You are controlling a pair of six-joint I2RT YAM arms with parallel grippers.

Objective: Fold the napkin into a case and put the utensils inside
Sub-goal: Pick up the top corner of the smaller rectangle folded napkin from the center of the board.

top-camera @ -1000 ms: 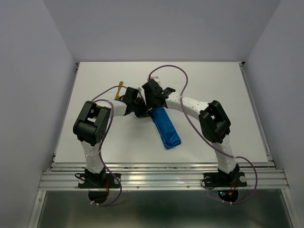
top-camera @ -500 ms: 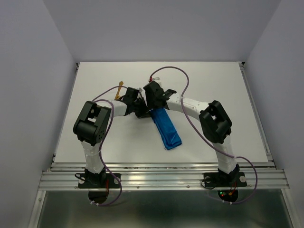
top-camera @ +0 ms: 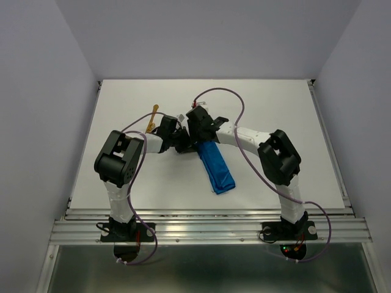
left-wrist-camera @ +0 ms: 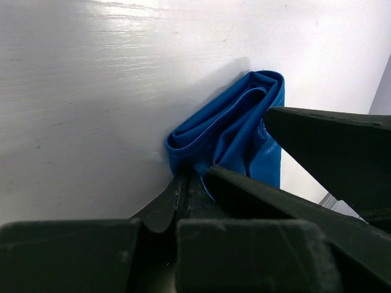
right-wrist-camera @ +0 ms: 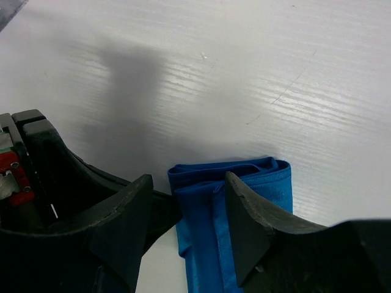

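Could go wrong, pulling: the left gripper (left-wrist-camera: 194, 176) has its two fingers pressed together, and they look to be nipping the low corner of the narrow bright blue cloth pouch (left-wrist-camera: 229, 131). If it tugs too hard, the folds could come undone and the pouch would be just a napkin again.
Could go wrong, squashing: the right gripper (right-wrist-camera: 188, 180) has its fingers apart and holds nothing. One finger is over the end of the pouch. If it pushes down, it could press the opening flat or drag the whole pouch across the flat white table (right-wrist-camera: 244, 73).
Could go wrong, bumping: the two grippers are very close together. A quick move by one could knock the other and shake the cloth loose.
Could go wrong, letting go: if the left fingers slip off, the opening may flop shut, and nothing could slide in.
Pouch and left gripper: the far end of the pouch touches the left fingertips, right at its corner.
Pouch and right gripper: the same end sits partly between the right fingers. The other right finger is just beside the cloth, over bare table.
Where the pouch is: flat on the table, in the middle, between the two arms. Its far end is under both grippers. Its near end points toward the near edge.
The end by the grippers: the folds show as loops there, so I think that is the opening.
Utensil: one thin golden-orange utensil (top-camera: 154, 116) lies on the table beyond the left gripper, apart from the pouch, not inside it. I cannot see any others.
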